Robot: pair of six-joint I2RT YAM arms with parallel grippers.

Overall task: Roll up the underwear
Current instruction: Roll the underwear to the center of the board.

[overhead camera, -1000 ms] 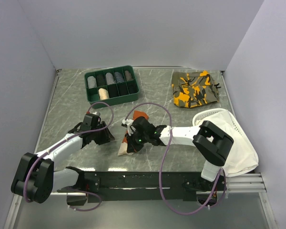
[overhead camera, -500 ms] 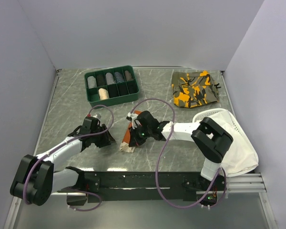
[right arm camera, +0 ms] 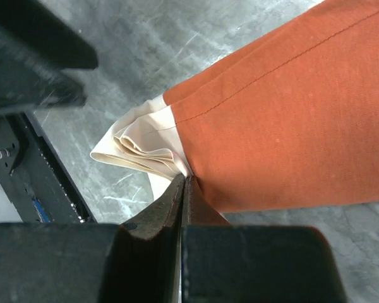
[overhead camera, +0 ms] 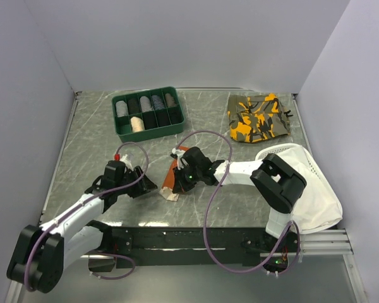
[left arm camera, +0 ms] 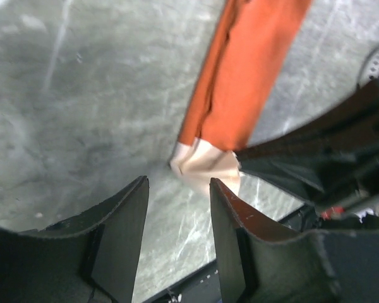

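Observation:
The underwear (overhead camera: 169,179) lies as a narrow rust-orange strip with a cream-white end towards the table's front, in the middle of the table. It also shows in the left wrist view (left arm camera: 246,82) and the right wrist view (right arm camera: 290,113). My right gripper (overhead camera: 182,182) (right arm camera: 184,178) is shut, its tips pinching the strip's edge where cream meets orange. My left gripper (overhead camera: 148,187) (left arm camera: 177,183) is open and empty, just left of the cream end, apart from it.
A green tray (overhead camera: 150,132) of rolled items stands at the back left. An orange-and-olive camouflage garment (overhead camera: 259,118) lies at the back right. A large white cloth (overhead camera: 312,186) lies at the right edge. A black rail (overhead camera: 196,240) runs along the front.
My right gripper drew the underwear back and right, and the fabric narrowed into a strip. My left gripper moved towards the front, staying open beside the cream end.

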